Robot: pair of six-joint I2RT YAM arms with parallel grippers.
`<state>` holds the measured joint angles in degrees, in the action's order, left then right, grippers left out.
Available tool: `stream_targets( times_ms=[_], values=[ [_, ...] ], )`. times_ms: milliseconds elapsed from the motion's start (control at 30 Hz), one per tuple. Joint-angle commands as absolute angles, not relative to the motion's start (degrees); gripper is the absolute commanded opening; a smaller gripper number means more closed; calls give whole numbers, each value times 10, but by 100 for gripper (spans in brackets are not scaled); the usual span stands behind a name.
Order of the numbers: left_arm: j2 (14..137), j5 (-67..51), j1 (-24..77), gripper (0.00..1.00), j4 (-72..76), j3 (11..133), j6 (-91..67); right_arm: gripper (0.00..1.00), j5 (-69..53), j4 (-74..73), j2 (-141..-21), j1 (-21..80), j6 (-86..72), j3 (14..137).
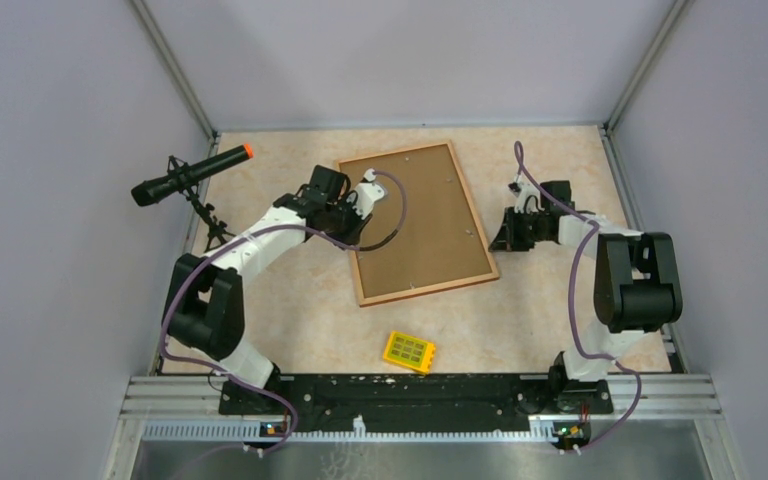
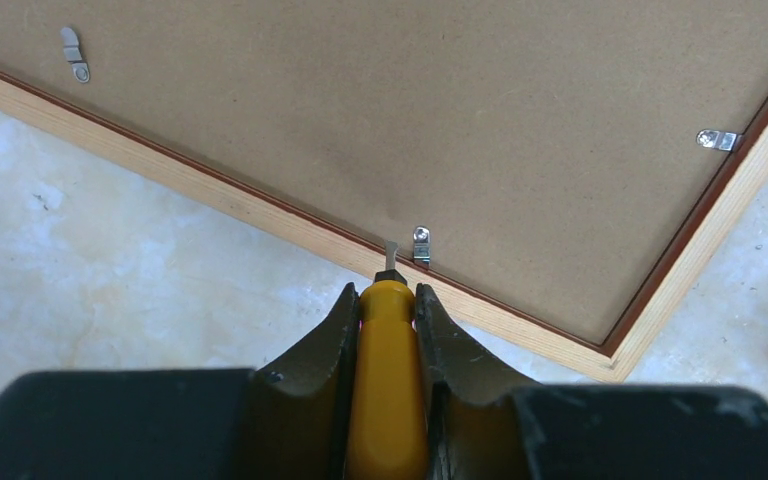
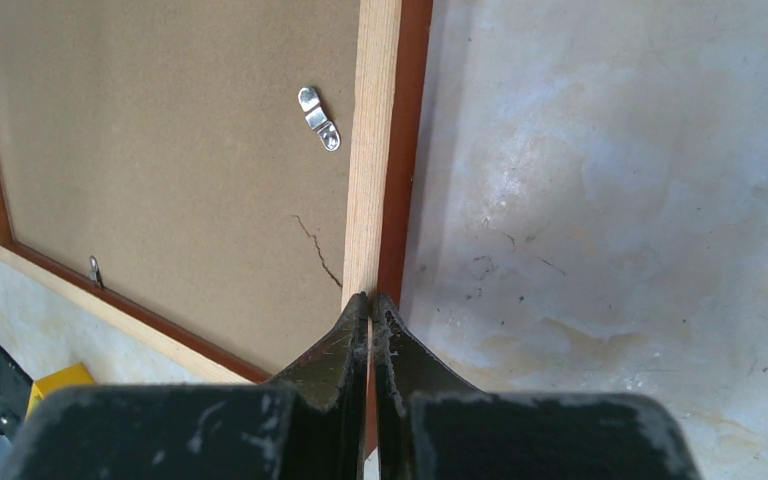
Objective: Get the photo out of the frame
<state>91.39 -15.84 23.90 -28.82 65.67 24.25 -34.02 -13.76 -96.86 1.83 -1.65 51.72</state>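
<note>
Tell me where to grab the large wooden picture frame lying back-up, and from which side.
Probably the right long rim of the brown-backed wooden frame, from the right: it lies flat, so only the outer edge offers a pinch, and the shut right gripper sits there.

- I can read no text, label, brand, number or sign in any of my three views.
- The frame [image 1: 420, 222], back up on the tabletop [image 1: 300, 320], shows me no legible marking.
- The yellow block [image 1: 409, 352] near the tabletop's near edge has a dark grid on top, too small for me to read.
</note>
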Motion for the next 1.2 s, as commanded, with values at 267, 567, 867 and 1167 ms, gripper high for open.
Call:
stream_targets(
  times_ms=[267,567,867,1167],
  values=[
    [894,-108,267,0,-276,630,273,0,-348,-171,-987,28,-12,505],
    [882,-121,306,0,-294,617,281,0,-348,-172,-991,29,-13,508],
    [887,-143,321,0,-296,623,265,0,-348,-173,-991,28,-12,508],
    [878,-107,312,0,-317,652,273,0,-352,-176,-994,28,-11,510]
  ],
)
